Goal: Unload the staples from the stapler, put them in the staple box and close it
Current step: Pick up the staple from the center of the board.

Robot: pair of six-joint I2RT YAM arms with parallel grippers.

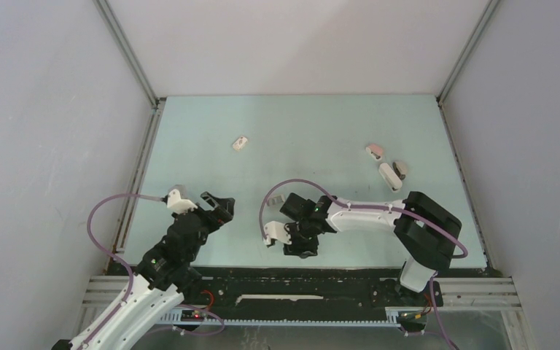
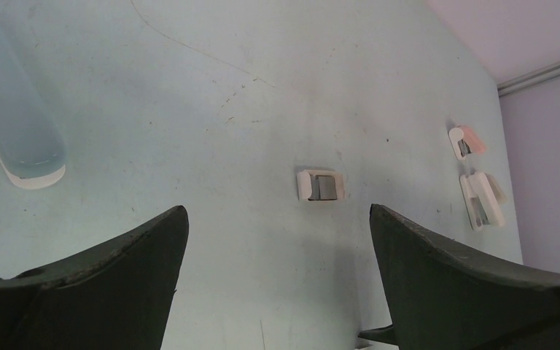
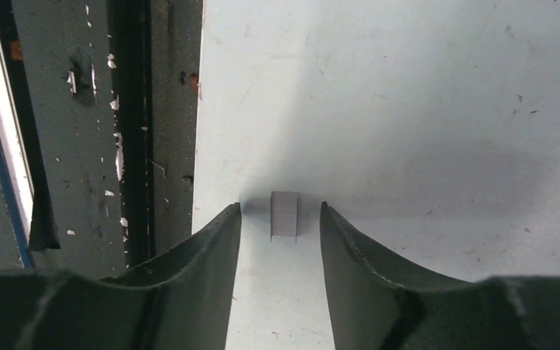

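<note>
A: Entry one: staples [image 3: 284, 217]?
B: One short grey strip, flat on the table [image 3: 445, 109], just beside its near edge. It lies between the fingers of the right gripper [image 3: 281, 206]. Jaws part open, a gap on each side, nothing held.
A: Handling note?
B: Judged: centre the strip first with the fingertips low to the surface. Then close square and gently on its long sides. A skewed pinch could snap it or flick it over the edge onto the dark rail [image 3: 131, 146].
A: Entry two: left gripper [image 2: 278, 210]?
B: Jaws at full spread, empty.
A: Views compared?
B: Only the right wrist shows the strip; from above, the arm hides it. The left wrist lists a pink stapler [image 2: 468, 141], a white stapler [image 2: 483, 198] and a small white item [image 2: 321, 186], box or stapler, too small to say.
</note>
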